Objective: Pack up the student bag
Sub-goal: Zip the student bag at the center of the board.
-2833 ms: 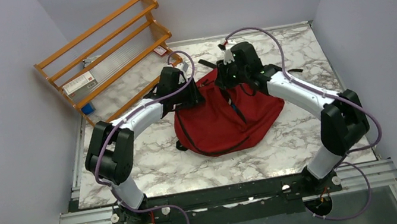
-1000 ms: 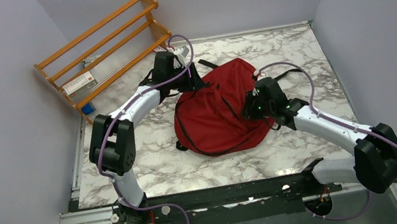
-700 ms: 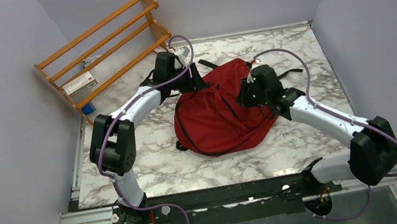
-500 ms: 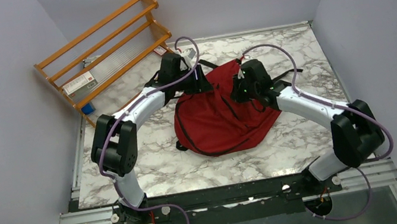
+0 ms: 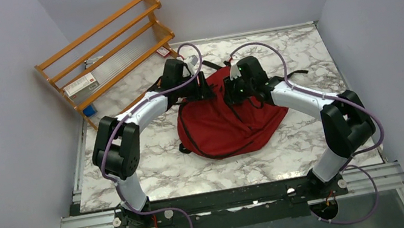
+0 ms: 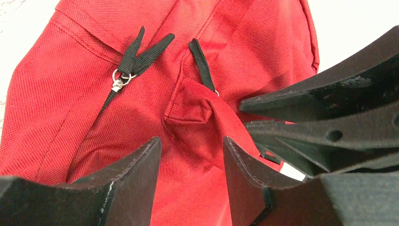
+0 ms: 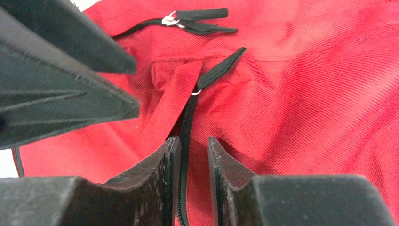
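While slumped on the table point(image 5: 153, 170), student bag point(image 5: 220, 126); contents unseen

Top view: bright, even, diffuse overhead light. Shadows under the arms point(image 5: 301, 95) and bag point(image 5: 226, 125) on the desk point(image 5: 153, 170) are soft and short. Focus is sharp edge to edge. Both wrist views: bag weave is crisp at centre; desk patches at the frame corners are blown out to white. Black fingers point(image 6: 131, 183) show little surface detail, with slight softness at the bottom edge.
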`<state>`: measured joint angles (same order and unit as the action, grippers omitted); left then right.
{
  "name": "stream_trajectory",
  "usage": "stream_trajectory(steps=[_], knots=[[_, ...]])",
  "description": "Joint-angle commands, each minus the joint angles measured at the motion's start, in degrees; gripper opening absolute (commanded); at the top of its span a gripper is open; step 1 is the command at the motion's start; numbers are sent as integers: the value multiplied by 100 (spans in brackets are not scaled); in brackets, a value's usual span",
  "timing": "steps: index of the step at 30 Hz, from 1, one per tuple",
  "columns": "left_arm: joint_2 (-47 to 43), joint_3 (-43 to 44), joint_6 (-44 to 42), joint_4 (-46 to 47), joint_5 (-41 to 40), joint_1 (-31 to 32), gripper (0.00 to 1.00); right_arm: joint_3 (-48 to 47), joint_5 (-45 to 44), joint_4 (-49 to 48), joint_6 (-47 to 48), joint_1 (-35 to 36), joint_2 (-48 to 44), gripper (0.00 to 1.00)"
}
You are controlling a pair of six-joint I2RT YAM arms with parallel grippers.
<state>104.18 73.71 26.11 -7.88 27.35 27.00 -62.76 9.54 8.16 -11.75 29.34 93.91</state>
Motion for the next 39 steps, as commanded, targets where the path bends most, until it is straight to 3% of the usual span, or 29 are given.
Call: stream_trajectory(steps=[1, 8, 12, 22, 31, 39], knots=[[-273, -72, 43, 76, -134, -41, 53, -12, 891, -96, 525, 1, -77, 37], [-276, -124, 68, 77, -110, -96, 53, 106, 1870, -139, 809, 1, -163, 48], [-297, -170, 99, 93, -122, -123, 52, 119, 1891, -257, 627, 1, -171, 50], [-416, -374, 175, 176, -175, -196, 52, -282, -536, -1, -44, 1, -458, 47], [-430, -510, 174, 422, 82, -87, 51, -869, -1268, 217, -666, 3, -150, 46], [-510, -805, 212, 611, 25, 114, 51, -1869, -1002, 652, -927, 0, 796, 46]])
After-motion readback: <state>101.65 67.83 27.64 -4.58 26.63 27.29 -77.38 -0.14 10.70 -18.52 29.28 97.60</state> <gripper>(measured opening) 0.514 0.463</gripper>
